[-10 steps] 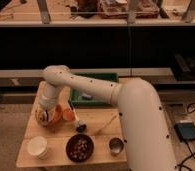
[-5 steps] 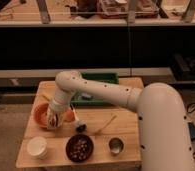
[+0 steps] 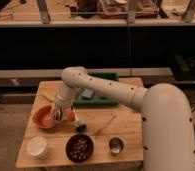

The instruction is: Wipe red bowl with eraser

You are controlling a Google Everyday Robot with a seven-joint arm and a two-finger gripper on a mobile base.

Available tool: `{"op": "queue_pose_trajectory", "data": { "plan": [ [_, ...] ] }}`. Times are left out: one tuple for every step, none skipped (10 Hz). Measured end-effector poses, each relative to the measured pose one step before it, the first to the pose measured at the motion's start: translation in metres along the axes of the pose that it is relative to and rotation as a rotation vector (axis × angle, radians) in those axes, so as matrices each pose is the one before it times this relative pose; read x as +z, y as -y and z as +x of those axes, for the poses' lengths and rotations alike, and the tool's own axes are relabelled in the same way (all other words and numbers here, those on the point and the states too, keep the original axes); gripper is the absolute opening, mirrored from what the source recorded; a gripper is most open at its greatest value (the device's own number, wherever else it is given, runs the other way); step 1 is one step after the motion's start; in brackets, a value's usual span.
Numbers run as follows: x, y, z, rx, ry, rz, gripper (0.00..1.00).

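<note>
The red bowl (image 3: pixel 44 117) is a wide, shallow orange-red bowl on the left of the wooden table (image 3: pixel 126 130). My gripper (image 3: pixel 57 113) hangs down from the white arm (image 3: pixel 106 87) over the bowl's right rim. The eraser is hidden from me; I cannot make it out at the gripper.
A white cup (image 3: pixel 37 147) stands at the front left. A dark brown bowl with nuts (image 3: pixel 79 147) sits in front of the red bowl, and a small metal cup (image 3: pixel 115 145) is to its right. A green tray (image 3: pixel 93 97) lies behind. A thin stick (image 3: pixel 105 125) lies mid-table.
The arm has swung right and pulled back, and my gripper has shifted from over the bowl's middle to its right rim. The bowl now shows more fully.
</note>
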Motion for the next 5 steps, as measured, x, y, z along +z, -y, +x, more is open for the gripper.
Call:
{"op": "queue_pose_trajectory", "data": {
  "plan": [
    [0.00221,0.00734,0.00828,-0.00860,0.00354,-0.00580,0.09],
    [0.00498,0.00959,0.00746,-0.01257,0.00875,-0.00631,0.09],
    [0.00490,0.00784,0.00452,-0.01086,0.00905,-0.00502,0.09],
    [0.00591,0.01038,0.00421,-0.01675,0.01041,-0.00507,0.09],
    [0.00644,0.01037,0.00153,-0.02324,0.01473,-0.00665,0.09]
  ]
}}
